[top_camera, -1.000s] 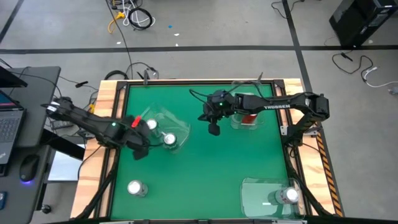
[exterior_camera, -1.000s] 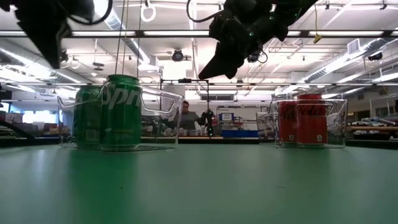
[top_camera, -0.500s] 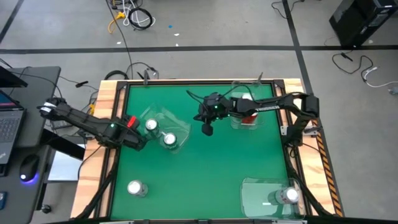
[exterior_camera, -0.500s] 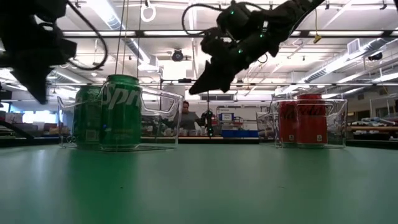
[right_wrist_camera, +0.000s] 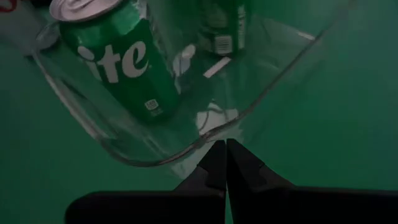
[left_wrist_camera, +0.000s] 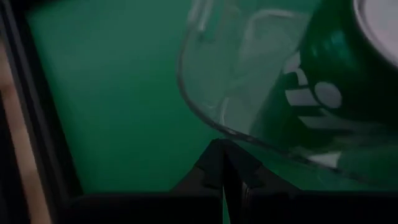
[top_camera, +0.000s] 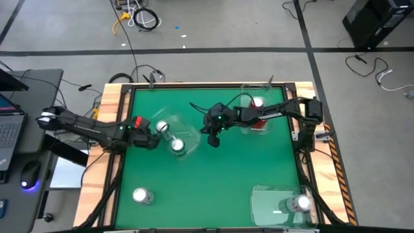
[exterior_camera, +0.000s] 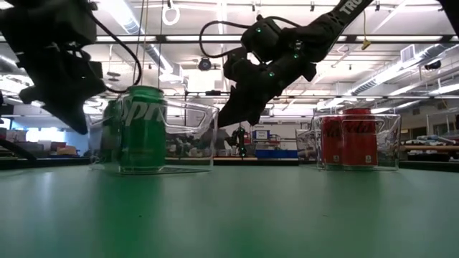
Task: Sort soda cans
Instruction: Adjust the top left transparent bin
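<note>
Cans: two green ones (top_camera: 176, 145) stand in a clear tray (top_camera: 187, 134), with the clenched, empty left gripper (top_camera: 155, 140) at one side and the clenched, empty right gripper (top_camera: 213, 140) at the other. Red cans (exterior_camera: 358, 138) sit in a far tray (exterior_camera: 391, 143); silver cans (top_camera: 141, 195) stand nearer.

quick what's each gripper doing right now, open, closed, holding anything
Left gripper: closed, holding nothing, at the edge of the clear tray with the green cans.
Right gripper: closed, holding nothing, at that tray's other side.
</note>
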Robot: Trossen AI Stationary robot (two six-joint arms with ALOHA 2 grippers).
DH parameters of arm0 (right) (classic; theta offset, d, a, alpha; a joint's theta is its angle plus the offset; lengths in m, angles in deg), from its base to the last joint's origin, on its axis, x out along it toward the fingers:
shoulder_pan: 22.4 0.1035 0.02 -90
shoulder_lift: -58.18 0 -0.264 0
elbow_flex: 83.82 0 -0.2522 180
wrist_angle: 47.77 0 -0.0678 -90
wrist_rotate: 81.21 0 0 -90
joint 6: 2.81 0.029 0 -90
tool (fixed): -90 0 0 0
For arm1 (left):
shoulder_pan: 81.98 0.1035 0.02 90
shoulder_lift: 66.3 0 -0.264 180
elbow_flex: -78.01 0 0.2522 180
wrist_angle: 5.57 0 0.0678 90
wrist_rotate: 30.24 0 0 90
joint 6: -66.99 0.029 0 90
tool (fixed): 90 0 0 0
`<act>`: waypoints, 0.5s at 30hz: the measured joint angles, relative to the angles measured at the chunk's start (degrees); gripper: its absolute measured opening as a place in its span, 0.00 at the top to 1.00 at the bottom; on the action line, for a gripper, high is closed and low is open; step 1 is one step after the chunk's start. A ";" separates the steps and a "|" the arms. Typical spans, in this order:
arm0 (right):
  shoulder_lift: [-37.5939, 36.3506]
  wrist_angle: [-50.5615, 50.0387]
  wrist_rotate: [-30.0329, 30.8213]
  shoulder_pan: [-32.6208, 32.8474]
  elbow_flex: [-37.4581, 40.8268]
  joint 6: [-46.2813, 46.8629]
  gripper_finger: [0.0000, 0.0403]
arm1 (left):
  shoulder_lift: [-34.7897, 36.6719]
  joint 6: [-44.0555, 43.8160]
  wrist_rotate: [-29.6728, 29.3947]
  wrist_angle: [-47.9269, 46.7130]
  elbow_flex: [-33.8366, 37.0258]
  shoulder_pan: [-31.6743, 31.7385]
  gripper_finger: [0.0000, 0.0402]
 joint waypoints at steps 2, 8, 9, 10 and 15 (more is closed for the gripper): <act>0.00 0.03 -0.58 0.83 0.00 0.00 1.00 | -0.01 2.37 -2.10 2.32 0.55 2.02 1.00; 0.00 0.67 -1.04 2.67 0.00 -0.06 1.00 | -0.04 12.38 -7.20 11.30 1.15 8.30 1.00; 0.03 0.84 -1.02 2.87 0.00 -0.02 1.00 | -0.02 14.31 -7.45 12.78 1.15 9.37 1.00; 0.07 1.04 -1.02 3.11 0.00 -0.02 1.00 | -0.04 16.48 -7.73 14.27 1.15 10.47 1.00; 0.11 3.78 -1.00 4.17 0.00 -0.01 1.00 | -0.04 27.12 -8.37 21.64 1.15 16.24 1.00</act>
